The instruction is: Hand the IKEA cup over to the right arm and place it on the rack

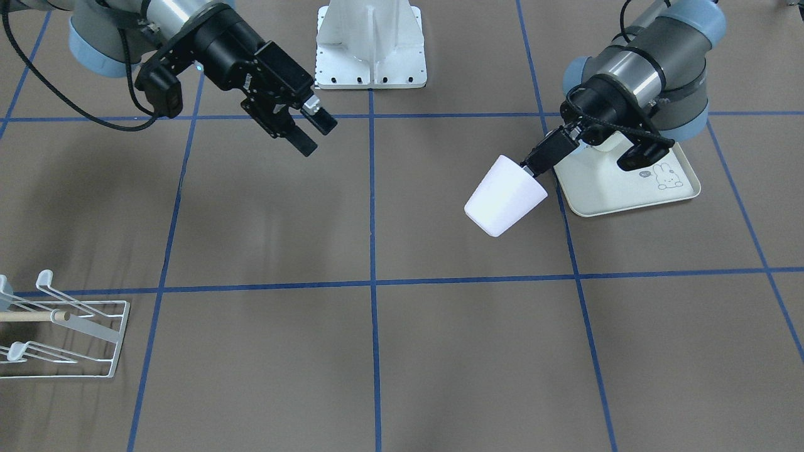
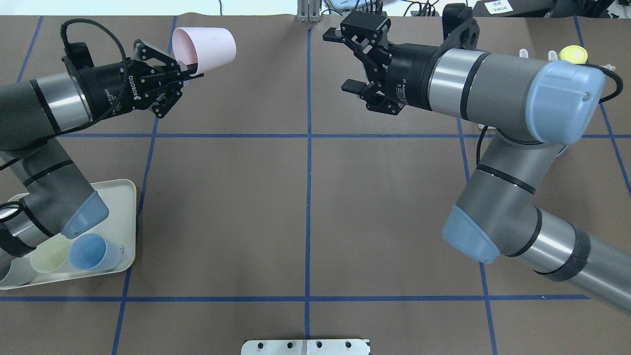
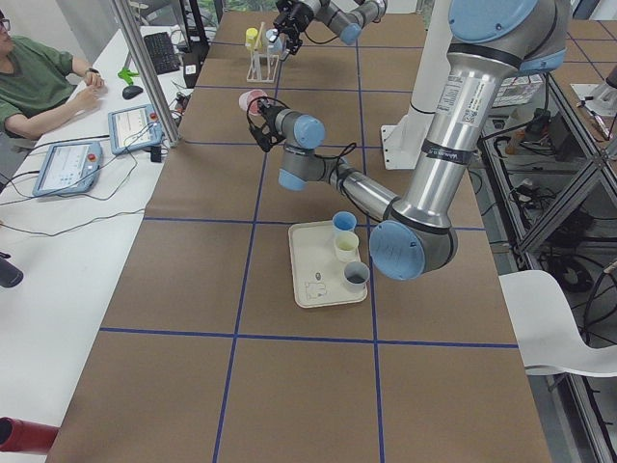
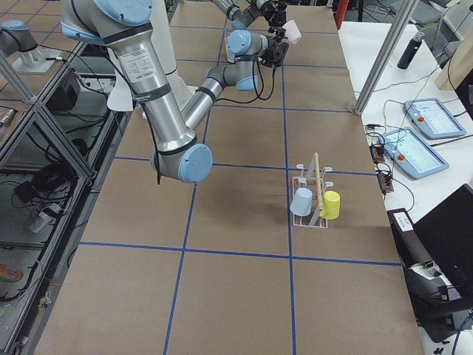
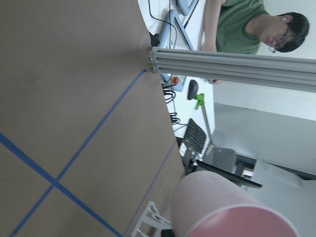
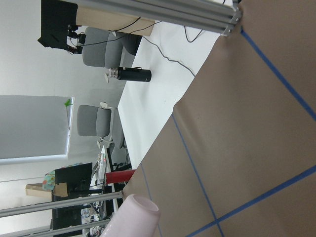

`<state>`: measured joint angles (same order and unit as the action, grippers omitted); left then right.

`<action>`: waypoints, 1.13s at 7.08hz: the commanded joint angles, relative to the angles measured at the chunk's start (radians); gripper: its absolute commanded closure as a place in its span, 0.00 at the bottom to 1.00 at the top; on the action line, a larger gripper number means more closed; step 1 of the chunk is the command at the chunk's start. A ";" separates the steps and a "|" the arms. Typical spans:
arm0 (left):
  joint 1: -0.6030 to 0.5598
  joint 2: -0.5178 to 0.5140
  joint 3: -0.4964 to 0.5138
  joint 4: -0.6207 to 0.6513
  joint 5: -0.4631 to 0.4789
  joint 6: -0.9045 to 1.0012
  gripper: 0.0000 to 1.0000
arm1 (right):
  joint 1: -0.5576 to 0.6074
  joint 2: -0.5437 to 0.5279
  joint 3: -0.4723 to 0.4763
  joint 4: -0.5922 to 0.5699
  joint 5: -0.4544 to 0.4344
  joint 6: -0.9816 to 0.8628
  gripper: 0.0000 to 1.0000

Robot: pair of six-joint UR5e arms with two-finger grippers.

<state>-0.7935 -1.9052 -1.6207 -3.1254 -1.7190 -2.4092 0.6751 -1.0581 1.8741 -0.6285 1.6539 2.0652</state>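
Facing the cup [image 2: 207, 47], pinched at its rim by the left gripper [image 2: 189, 67], the right gripper [image 2: 340, 60] is held spread across open table [image 2: 276, 74], the rack [image 1: 94, 329] well apart.

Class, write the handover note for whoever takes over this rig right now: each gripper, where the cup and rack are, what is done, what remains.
Left gripper: shut on the rim of the pink cup, which is held above the table.
Right gripper: open and empty, facing the cup across a gap.
Rack: at the table's right end, already carrying a blue cup and a yellow cup.
Done: cup picked up.
Left: pass it to the right gripper, then place it on the rack.
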 commanded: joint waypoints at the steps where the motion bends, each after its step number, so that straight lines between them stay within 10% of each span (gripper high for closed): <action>1: 0.060 -0.035 0.044 -0.137 0.105 -0.108 1.00 | -0.037 0.018 -0.061 0.101 -0.006 0.038 0.00; 4: 0.245 -0.130 0.056 -0.186 0.365 -0.157 1.00 | -0.037 0.067 -0.122 0.101 -0.040 0.038 0.00; 8: 0.287 -0.183 0.104 -0.180 0.409 -0.153 1.00 | -0.043 0.075 -0.133 0.102 -0.048 0.059 0.00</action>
<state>-0.5110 -2.0770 -1.5261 -3.3087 -1.3152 -2.5619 0.6367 -0.9838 1.7456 -0.5264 1.6073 2.1232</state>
